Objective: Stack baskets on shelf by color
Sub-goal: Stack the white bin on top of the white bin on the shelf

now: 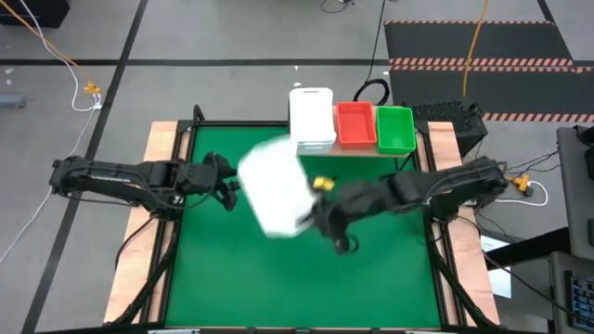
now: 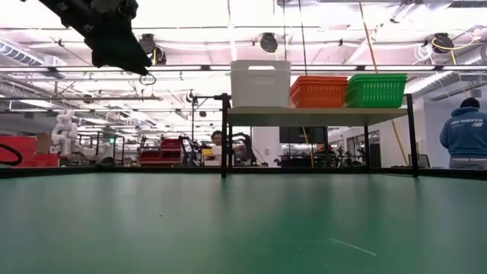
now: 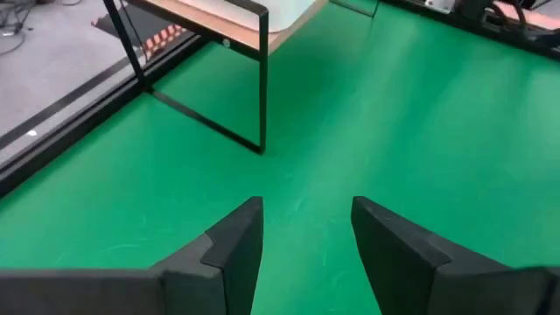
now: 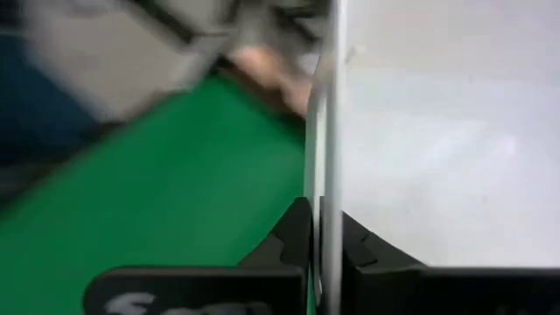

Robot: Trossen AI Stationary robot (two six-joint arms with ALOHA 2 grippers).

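Item: white basket (image 1: 277, 188), held aloft over the table by its rim — my right gripper (image 4: 322, 241) pinched shut on it; left gripper (image 3: 306, 229) partly open, empty; I'd lift level, settle squarely onto the white stack (image 1: 311, 117) on the shelf (image 2: 316, 115)

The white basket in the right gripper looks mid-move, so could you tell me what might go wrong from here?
1. The right gripper pinches only the thin rim of the white basket, which hangs above the table; it could tilt or slip out.
2. The white stack on the shelf already stands taller than the orange and green ones, so a low approach could knock it.
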